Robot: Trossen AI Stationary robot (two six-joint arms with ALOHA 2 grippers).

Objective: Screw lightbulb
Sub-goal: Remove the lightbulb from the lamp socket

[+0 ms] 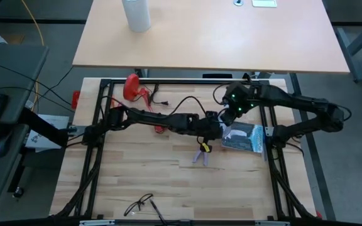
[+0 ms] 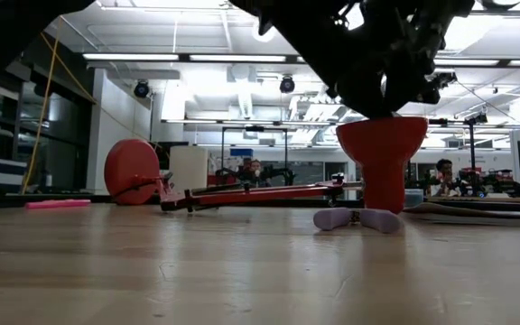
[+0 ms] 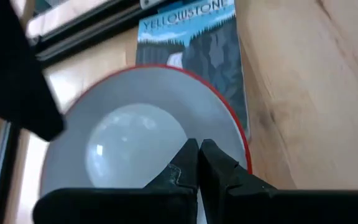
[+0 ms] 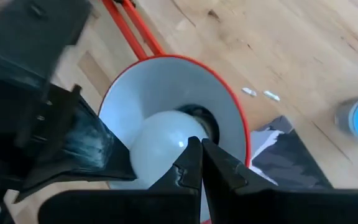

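The red lamp lies on the table with its round base at the far left. Its white-lined cone shade stands mouth up near the middle. The white frosted lightbulb sits deep in the shade. My left gripper reaches in from the table's left, shut, with its tips over the shade at the bulb's edge. My right gripper comes slanting down from the right, shut, with its tips over the bulb. Both meet above the shade. My left gripper has its shut fingertips slanting down into the shade's mouth beside the bulb's side; whether they touch it I cannot tell. My right gripper has its shut fingertips against the outline of the bulb's top; whether they touch it I cannot tell.
A Yellowstone booklet lies just right of the shade. A lavender clip lies near the shade's foot. Eyeglasses lie at the near edge. A tall white cylinder stands on the far table. Black frame rails border the board.
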